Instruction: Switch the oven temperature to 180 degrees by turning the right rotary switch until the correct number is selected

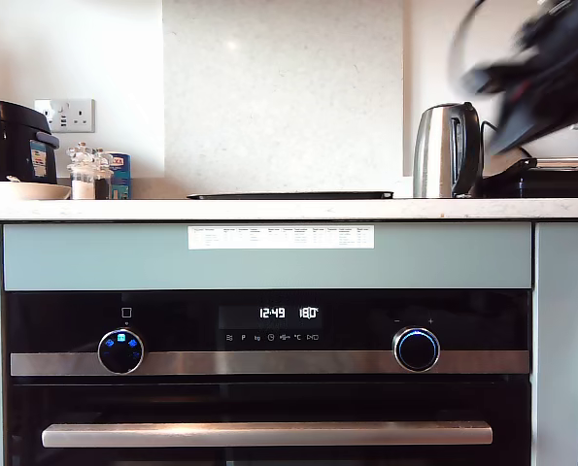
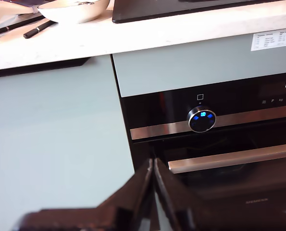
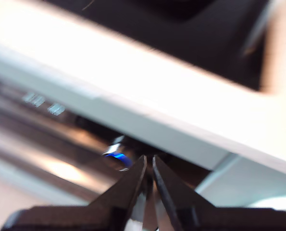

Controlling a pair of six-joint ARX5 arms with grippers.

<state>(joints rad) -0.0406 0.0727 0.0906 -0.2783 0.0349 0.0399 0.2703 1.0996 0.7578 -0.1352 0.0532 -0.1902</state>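
My first gripper (image 2: 153,162) was clamped tight on nothing, tips pressed together, hanging in front of the oven (image 1: 269,408) near the icon knob (image 2: 202,120) but well clear of it. My second gripper (image 3: 149,159) was pinched shut too, nothing between its tips. Its picture was badly smeared, with the ring knob (image 3: 118,156) glowing blue just beyond the tips, apart from them. In the exterior view that ring knob (image 1: 417,349) sat on the steel strip (image 1: 269,363) at about four o'clock from the display (image 1: 289,313). The display read 12:49 and 180. The icon knob (image 1: 120,350) sat at about eight o'clock from the display, on the same strip. The bar handle (image 1: 267,434) ran level at six o'clock, below both knobs. Up at twelve o'clock, a white label (image 1: 281,237) was stuck on the pale panel under the counter (image 1: 269,209). On the counter a flat black hob (image 1: 279,195) lay in the middle. A steel kettle (image 1: 447,150) stood at about two o'clock from the display. Past the kettle, at the exterior view's one o'clock corner, a blurred arm (image 1: 541,68) hung above the counter; which arm it was I could not tell.
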